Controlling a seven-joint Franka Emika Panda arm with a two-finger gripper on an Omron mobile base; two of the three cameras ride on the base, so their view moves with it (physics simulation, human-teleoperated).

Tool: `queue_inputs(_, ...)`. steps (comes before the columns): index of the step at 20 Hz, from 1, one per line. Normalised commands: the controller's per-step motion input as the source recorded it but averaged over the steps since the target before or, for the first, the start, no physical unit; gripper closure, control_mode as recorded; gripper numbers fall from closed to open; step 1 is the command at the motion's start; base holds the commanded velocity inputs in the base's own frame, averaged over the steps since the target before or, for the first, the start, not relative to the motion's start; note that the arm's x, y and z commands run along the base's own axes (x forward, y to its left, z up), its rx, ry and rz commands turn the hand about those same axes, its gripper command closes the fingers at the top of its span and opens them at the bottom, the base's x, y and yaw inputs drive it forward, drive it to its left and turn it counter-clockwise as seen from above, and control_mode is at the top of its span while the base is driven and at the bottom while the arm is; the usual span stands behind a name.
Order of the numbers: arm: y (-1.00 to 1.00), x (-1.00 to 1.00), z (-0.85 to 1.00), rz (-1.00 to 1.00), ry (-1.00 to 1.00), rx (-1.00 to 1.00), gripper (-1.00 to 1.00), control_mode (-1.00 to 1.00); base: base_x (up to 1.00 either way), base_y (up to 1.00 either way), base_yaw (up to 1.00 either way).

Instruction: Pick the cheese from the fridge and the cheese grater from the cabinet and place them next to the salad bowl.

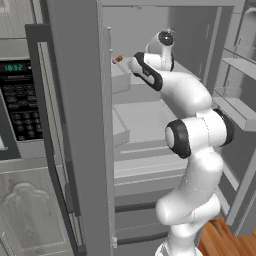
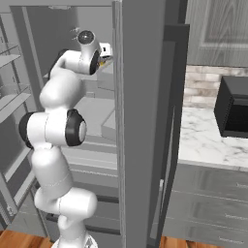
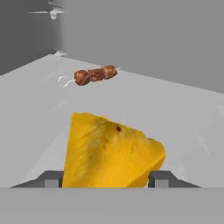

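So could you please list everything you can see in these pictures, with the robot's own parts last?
cheese: one, yellow-orange wedge, on the fridge shelf, between the two finger tips.
kebab skewer: one, brown meat pieces on a pale stick, lying further back on the same shelf.
fridge: one, grey with pale interior, doors open, shelves and door bins inside.
microwave: one, black keypad panel, left of the fridge.
black appliance: one, on the marble counter, right of the fridge.
marble counter: one, white, above grey base cabinets.
arm: one, white with dark joints, reaching into the fridge.
end effector: one, dark finger tips either side of the cheese; contact not clear.
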Motion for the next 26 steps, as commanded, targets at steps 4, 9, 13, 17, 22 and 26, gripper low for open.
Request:
queue_inputs(4,0.0,-0.76,0.03,0.0,-0.04,0.0,1.0,-1.0,0.0,0.0,0.0)
queue_inputs(9,0.0,-0.85,0.34,0.0,-0.08,0.0,1.0,-1.0,0.0,0.0,0.0)
queue_inputs(13,0.0,-0.84,0.24,0.0,-0.03,0.0,1.0,-1.0,0.0,0.0,0.0)
queue_inputs(17,0.0,-0.86,0.27,-0.01,0.0,0.0,1.0,-1.0,0.0,0.0,0.0)
queue_inputs(22,0.0,-0.8,0.19,-0.03,0.0,0.0,1.0,-1.0,0.0,0.0,0.0)
queue_inputs(26,0.0,-0.84,0.02,-0.04,0.0,0.0,1.0,-1.0,0.0,0.0,0.0)
